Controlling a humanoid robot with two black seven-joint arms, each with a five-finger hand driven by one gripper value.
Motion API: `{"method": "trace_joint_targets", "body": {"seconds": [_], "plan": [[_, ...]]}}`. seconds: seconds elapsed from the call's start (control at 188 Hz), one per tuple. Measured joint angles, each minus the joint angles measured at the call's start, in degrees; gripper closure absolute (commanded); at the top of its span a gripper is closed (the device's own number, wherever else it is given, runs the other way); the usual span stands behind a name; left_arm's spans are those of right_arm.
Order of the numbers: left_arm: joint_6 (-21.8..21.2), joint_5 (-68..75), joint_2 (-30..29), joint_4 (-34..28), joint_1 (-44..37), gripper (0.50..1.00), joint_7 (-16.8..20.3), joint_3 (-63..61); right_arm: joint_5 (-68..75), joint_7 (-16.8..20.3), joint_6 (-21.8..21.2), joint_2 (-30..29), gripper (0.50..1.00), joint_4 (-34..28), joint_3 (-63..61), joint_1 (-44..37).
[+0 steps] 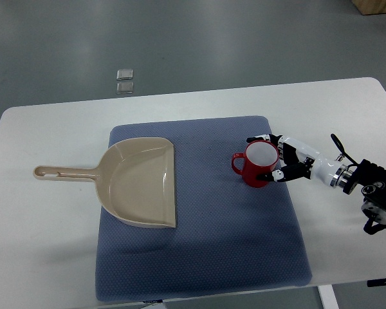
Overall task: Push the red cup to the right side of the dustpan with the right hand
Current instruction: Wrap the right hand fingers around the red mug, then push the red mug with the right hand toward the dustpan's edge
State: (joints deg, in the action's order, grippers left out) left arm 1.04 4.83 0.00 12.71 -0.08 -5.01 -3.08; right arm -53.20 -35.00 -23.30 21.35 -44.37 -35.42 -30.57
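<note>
A red cup with a white inside stands upright on the blue-grey mat, its handle pointing left. A beige dustpan lies on the mat's left part, its handle reaching left onto the table and its open edge facing right toward the cup. My right hand comes in from the right edge. Its fingers are spread around the cup's right side, one fingertip at the rim's far side and one at the near side, touching or nearly touching it. The cup is a short way right of the dustpan.
The mat lies on a white table. Two small clear squares sit on the floor beyond the table's far edge. The table's right edge is close behind my right arm.
</note>
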Motion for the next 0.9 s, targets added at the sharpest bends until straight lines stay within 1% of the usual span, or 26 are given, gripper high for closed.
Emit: {"method": "trace_joint_targets", "body": {"seconds": [0.436,0.899], "plan": [[-0.01,0.0,0.0,0.07,-0.01,0.5,0.0,-0.15,0.06,0.0,2.5,-2.94,0.572,1.15,-0.01,0.57],[-0.02,0.0,0.0,0.03,-0.01,0.5,0.0,-0.09,0.2,0.0,3.28,-7.6,0.585,1.14,-0.01,0.67]]}}
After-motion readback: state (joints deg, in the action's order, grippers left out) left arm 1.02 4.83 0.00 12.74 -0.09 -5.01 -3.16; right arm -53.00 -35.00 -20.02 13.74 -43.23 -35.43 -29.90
